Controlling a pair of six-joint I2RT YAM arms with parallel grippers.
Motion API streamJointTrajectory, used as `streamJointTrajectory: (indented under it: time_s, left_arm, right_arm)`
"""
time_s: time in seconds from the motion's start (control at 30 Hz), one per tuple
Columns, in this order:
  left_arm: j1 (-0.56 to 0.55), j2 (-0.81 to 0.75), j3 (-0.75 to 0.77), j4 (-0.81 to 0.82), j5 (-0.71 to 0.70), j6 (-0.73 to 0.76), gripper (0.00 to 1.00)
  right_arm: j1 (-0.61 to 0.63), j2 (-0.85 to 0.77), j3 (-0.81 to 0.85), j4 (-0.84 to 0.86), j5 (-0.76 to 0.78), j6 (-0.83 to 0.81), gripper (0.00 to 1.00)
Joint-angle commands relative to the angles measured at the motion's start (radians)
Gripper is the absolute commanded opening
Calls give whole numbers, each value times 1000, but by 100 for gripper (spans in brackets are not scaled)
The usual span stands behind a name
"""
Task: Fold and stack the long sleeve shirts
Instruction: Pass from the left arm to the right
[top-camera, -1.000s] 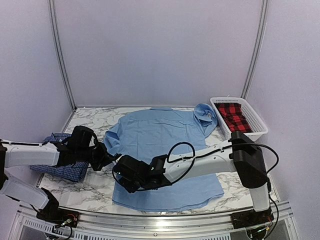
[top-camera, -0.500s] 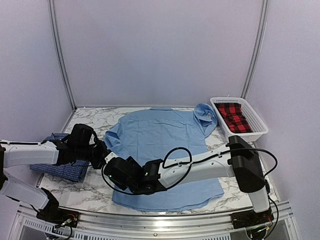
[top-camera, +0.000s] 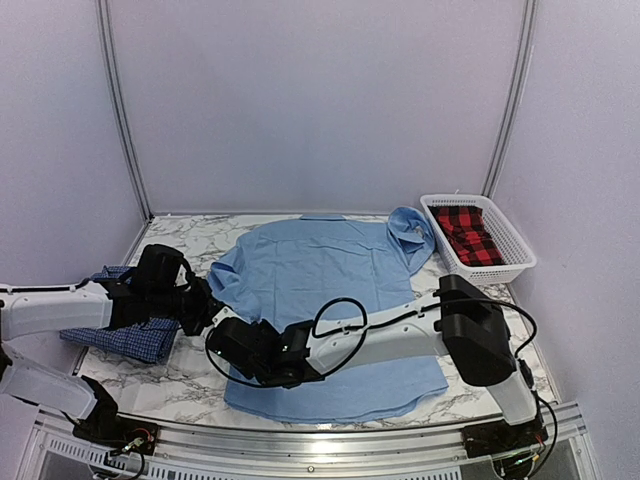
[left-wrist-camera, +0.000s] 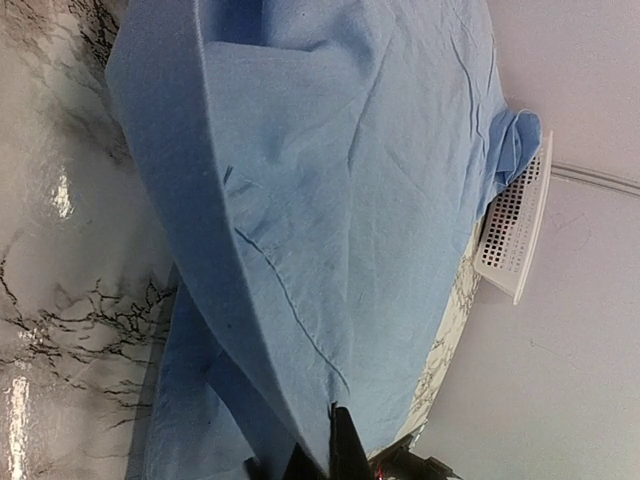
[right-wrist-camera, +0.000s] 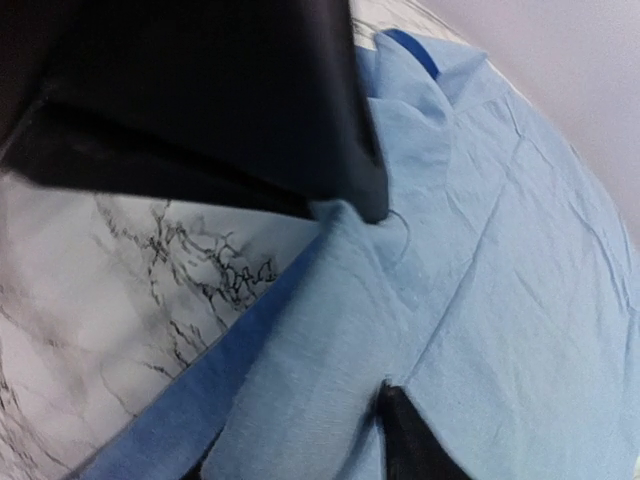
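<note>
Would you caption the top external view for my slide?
Left gripper pinches the light blue shirt; right gripper straddles its edge.

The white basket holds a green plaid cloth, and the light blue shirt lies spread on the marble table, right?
Not green: the top view shows the plaid cloth in the white basket is red and black. The light blue shirt does lie spread on the marble table.

My desk (top-camera: 190, 375) is white marble with dark veins. The light blue shirt (top-camera: 320, 265) lies spread across its middle, collar toward the far edge and hem toward me, with its left side raised in a ridge off the surface. The dark blue checked shirt (top-camera: 125, 340) lies in a compact pile at the left edge. A white basket (top-camera: 515, 255) stands at the far right corner, holding a red-and-black plaid cloth (top-camera: 465, 235).
</note>
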Motion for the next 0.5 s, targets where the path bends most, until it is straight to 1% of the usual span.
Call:
streamJointTrajectory:
  time_s: [0.0,0.03,0.1,0.17,0.2,0.27,0.33,0.47]
  left_arm:
    - [3,-27,23,-43,10,26,0]
    - [5,-28,26,-51,10,32,0]
    - [5,-27,38,-60,10,46,0]
    - [10,-20,63,-78,10,79,0]
    - [13,-18,80,-90,8,96,3]
    - [26,-12,121,-116,10,137,10]
    - [49,-12,163,-141,12,180,22]
    - [120,-6,265,-183,33,260,39]
  right_arm:
    - [-13,-28,32,0,35,19,18]
    - [-13,-35,30,-4,37,20,10]
    - [-13,-53,23,-14,38,25,0]
    - [-17,-72,22,-34,23,30,0]
    - [-21,-83,26,-49,-1,33,0]
    - [-32,-107,49,-95,-45,50,0]
    - [-54,-128,89,-152,-117,66,0]
    - [-126,-163,210,-279,-304,78,0]
